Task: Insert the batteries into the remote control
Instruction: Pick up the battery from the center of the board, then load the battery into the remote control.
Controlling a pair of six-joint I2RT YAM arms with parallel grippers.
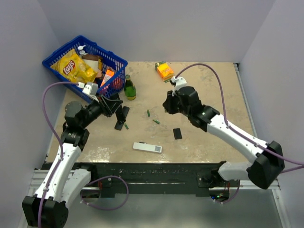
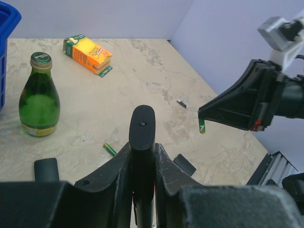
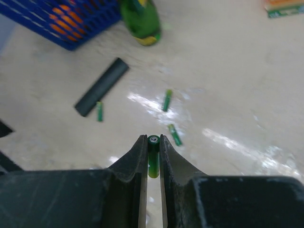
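Pinching a glossy cylindrical green battery (image 3: 153, 164) is the matte right gripper (image 3: 152, 140).

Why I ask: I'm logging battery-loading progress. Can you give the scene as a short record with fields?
left end effector: shut on the remote control
right end effector: shut on one battery, above the table
loose batteries: three lying on the table
green bottle: upright, near the blue basket
white remote: flat on the table, apart from both arms
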